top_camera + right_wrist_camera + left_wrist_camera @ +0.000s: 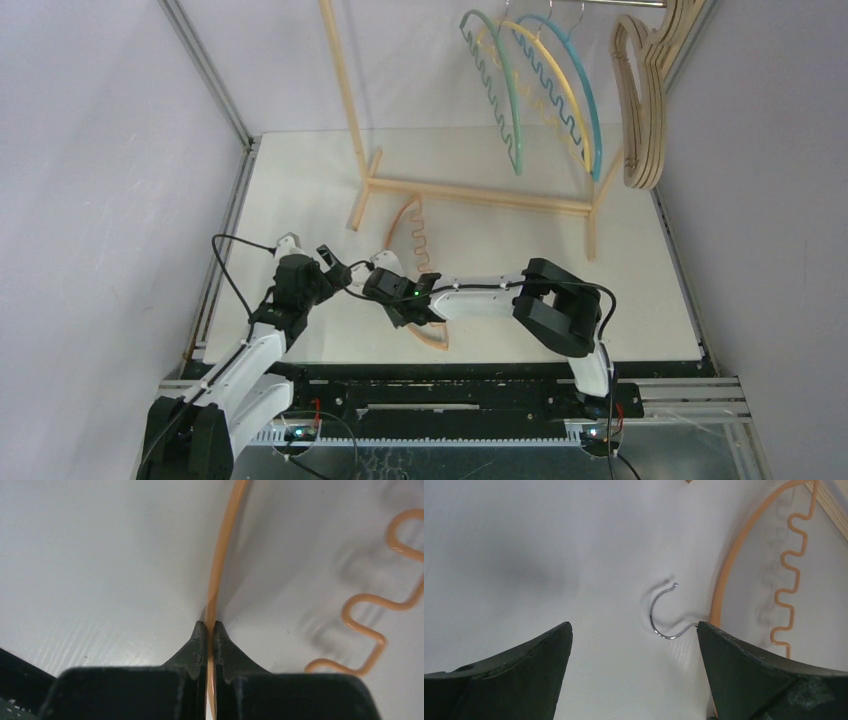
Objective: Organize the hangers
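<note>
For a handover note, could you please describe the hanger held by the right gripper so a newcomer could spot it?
Find the wooden rack at the back of the white table. In front of its base, at table level, is a thin arched orange hanger, pinched by the right gripper. It alone is orange and off the rack; the other hangers hang from its bar.

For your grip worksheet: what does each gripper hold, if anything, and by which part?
Right gripper pinches the orange hanger by its outer arch; left gripper is open, holding nothing.
</note>
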